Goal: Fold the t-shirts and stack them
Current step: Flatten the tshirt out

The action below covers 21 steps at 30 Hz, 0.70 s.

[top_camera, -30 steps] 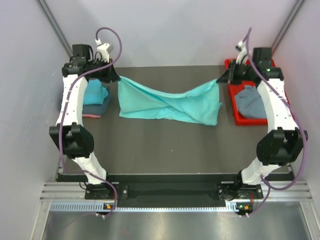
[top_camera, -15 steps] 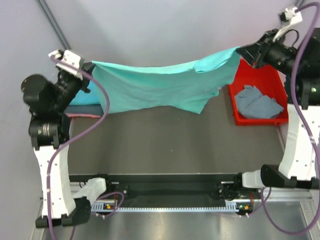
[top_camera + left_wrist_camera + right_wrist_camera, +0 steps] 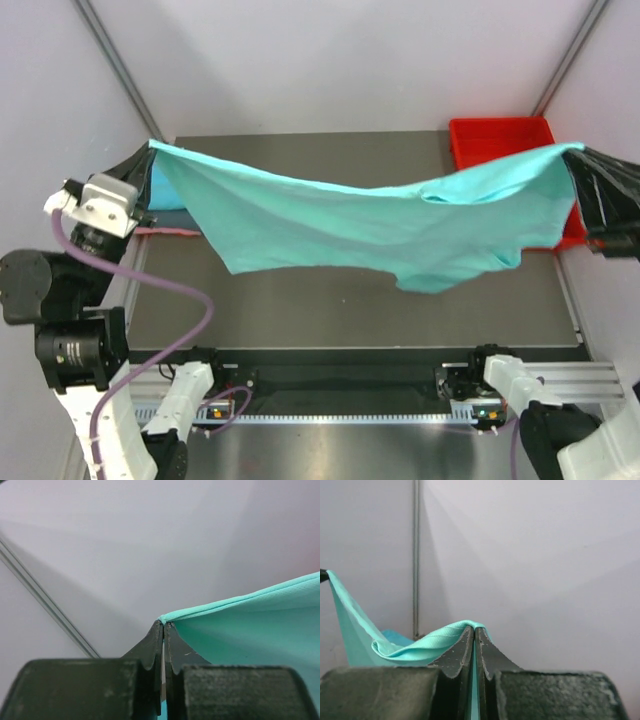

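A turquoise t-shirt [image 3: 370, 225] hangs stretched in the air high above the table, held at its two ends. My left gripper [image 3: 152, 150] is shut on its left corner, and the cloth edge [image 3: 235, 600] runs off to the right from the fingertips in the left wrist view. My right gripper [image 3: 580, 155] is shut on its right corner; a fold of cloth [image 3: 420, 645] drapes over the left finger in the right wrist view. A folded teal shirt [image 3: 165, 195] over a pink edge [image 3: 165, 231] lies at the table's left, mostly hidden. The slate grey-blue shirt is hidden.
The red tray [image 3: 495, 135] stands at the back right, mostly behind the raised shirt. The dark table [image 3: 330, 310] lies below. Pale walls close in at the back and both sides. Purple cables [image 3: 150, 285] loop by the left arm.
Both arms have lifted the turquoise shirt off the table and raised it high toward the camera, pulling its ends farther apart. It now covers the tray's contents.
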Each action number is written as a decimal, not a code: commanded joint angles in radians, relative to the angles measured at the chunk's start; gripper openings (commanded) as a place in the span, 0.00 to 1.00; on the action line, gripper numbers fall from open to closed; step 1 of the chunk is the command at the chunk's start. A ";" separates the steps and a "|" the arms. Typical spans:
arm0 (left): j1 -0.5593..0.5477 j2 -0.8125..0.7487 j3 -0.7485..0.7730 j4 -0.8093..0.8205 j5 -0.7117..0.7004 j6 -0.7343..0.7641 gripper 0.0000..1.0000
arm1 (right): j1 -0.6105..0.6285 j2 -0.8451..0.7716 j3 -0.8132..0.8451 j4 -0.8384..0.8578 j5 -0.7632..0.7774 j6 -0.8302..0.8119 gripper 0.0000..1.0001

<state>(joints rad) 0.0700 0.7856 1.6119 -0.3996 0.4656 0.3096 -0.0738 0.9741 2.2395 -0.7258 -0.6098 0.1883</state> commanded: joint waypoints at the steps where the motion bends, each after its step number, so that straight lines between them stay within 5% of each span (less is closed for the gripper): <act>1: -0.001 -0.014 -0.004 0.096 -0.030 -0.003 0.00 | -0.037 0.002 0.009 0.048 0.012 0.042 0.00; 5: -0.001 0.012 -0.020 0.081 -0.015 0.002 0.00 | -0.053 0.006 -0.055 0.052 -0.011 0.056 0.00; 14: -0.002 0.112 -0.254 -0.010 0.100 0.066 0.00 | -0.054 0.084 -0.478 0.172 -0.056 0.071 0.00; 21: -0.001 0.311 -0.440 0.083 0.119 0.083 0.00 | -0.008 0.395 -0.606 0.266 -0.059 0.024 0.00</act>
<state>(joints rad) 0.0692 1.0424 1.2034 -0.3748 0.5499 0.3664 -0.1017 1.2793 1.6211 -0.5446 -0.6590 0.2428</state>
